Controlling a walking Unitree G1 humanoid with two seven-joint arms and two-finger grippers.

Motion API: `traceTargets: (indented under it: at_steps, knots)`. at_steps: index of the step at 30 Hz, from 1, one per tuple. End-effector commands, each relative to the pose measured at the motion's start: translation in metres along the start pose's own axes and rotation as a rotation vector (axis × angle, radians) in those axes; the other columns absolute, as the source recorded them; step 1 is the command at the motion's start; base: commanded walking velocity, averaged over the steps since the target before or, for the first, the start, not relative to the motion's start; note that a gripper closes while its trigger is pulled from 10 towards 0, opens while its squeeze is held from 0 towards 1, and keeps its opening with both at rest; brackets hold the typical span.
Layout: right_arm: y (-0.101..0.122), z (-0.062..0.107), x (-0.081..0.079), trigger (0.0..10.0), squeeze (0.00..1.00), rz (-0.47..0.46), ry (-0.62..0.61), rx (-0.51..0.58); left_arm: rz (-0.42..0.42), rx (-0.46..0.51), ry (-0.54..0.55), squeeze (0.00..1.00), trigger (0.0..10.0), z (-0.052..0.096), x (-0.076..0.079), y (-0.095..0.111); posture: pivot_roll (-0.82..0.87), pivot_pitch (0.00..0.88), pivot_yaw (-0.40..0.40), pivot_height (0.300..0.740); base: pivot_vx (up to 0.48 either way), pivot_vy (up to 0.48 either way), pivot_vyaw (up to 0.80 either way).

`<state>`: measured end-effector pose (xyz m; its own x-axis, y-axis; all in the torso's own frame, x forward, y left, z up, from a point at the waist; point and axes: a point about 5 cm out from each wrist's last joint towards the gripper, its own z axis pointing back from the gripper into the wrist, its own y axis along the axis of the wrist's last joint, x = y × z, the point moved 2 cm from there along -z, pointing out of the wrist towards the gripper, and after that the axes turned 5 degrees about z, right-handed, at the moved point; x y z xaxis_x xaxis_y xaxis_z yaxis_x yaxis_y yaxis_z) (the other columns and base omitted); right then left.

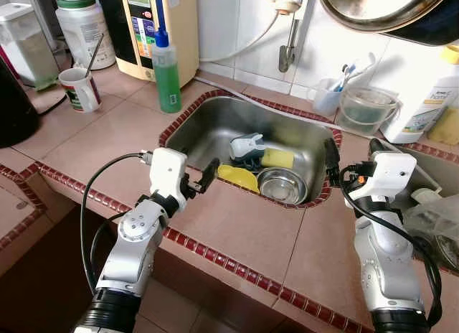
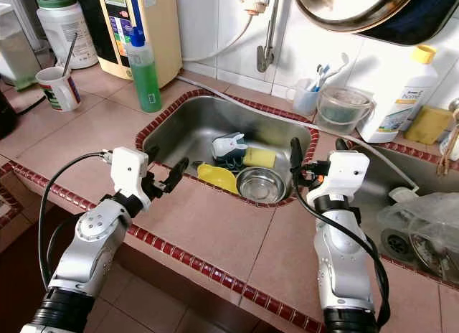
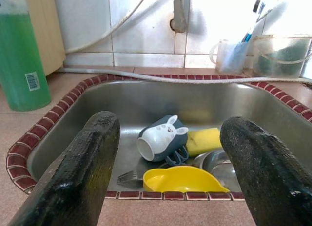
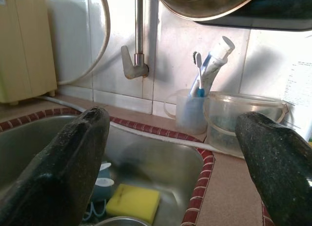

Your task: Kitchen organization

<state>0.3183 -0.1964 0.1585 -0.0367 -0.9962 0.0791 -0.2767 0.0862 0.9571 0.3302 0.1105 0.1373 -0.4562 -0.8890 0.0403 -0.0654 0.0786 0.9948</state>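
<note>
Steel sink (image 1: 208, 132) holds a yellow sponge (image 1: 277, 158), round metal bowl (image 1: 280, 186), perhaps a fork (image 3: 127, 177); both pincers gape empty.

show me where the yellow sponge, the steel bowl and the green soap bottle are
yellow sponge (image 1: 277, 158), left eye view, middle of its top face.
steel bowl (image 1: 280, 185), left eye view, inside of the bowl.
green soap bottle (image 1: 168, 80), left eye view, the green body below the blue cap.
</note>
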Motion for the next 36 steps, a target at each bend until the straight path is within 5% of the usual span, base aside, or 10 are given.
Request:
traceTargets:
  at_steps: [1,18,36]
  knots:
    - [0.0078,-0.0006,-0.0003,10.0,0.0,0.008,0.004,0.024,-0.001,0.001,-0.006,0.0,10.0,-0.0008,0.0003,0.0004,0.01,0.0,-0.004,0.74,0.0,0.0,0.0]
    - [0.0068,0.0019,-0.0029,10.0,0.0,-0.01,0.006,0.025,0.012,0.018,-0.024,0.0,10.0,0.001,0.0003,0.004,0.01,0.0,0.0,0.74,0.0,0.0,0.0]
    - [0.008,0.0005,-0.0019,10.0,0.0,-0.011,-0.002,0.032,0.008,0.018,-0.031,0.0,10.0,-0.0011,-0.0003,0.0055,0.01,0.0,0.01,0.74,-0.289,0.0,0.0]
